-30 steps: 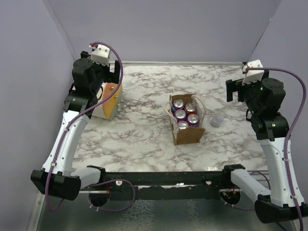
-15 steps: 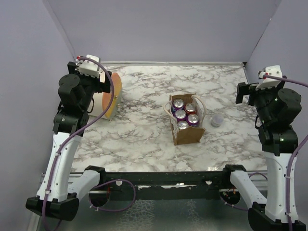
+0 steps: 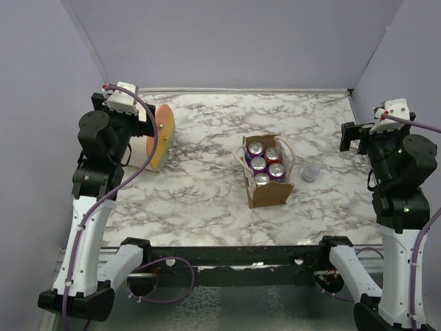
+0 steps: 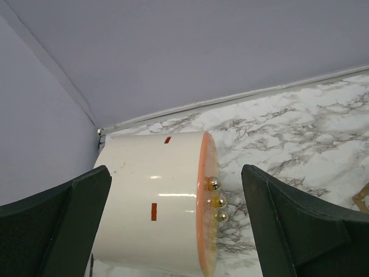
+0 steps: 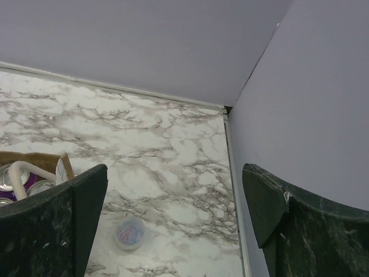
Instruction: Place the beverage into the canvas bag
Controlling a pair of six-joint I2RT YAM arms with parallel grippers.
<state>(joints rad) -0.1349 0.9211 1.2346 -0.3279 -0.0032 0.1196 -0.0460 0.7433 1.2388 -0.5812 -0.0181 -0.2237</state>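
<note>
The canvas bag [image 3: 267,187] is a small brown tote with white looped handles, standing upright at the table's middle. Several purple beverage cans [image 3: 259,164] stand inside it, tops showing. My left gripper [image 3: 142,118] is open and empty, raised at the far left, well away from the bag. My right gripper [image 3: 349,136] is open and empty, raised at the far right, also apart from the bag. In the right wrist view [image 5: 174,170] the bag's rim [image 5: 34,158] and a can top [image 5: 7,176] show at the left edge. The left wrist view [image 4: 176,173] shows only a bit of the bag's rim at the right edge.
A big cream cylinder with an orange face [image 3: 157,138] lies on its side at the back left, below my left gripper; it also shows in the left wrist view [image 4: 155,213]. A small round lidded cup [image 3: 311,172] sits just right of the bag, seen too in the right wrist view [image 5: 130,232]. Walls close the sides.
Both arms have pulled up and outward: the left arm swung left off the cylinder, the right arm swung right toward the wall. The bag, cans and cup have not moved.
</note>
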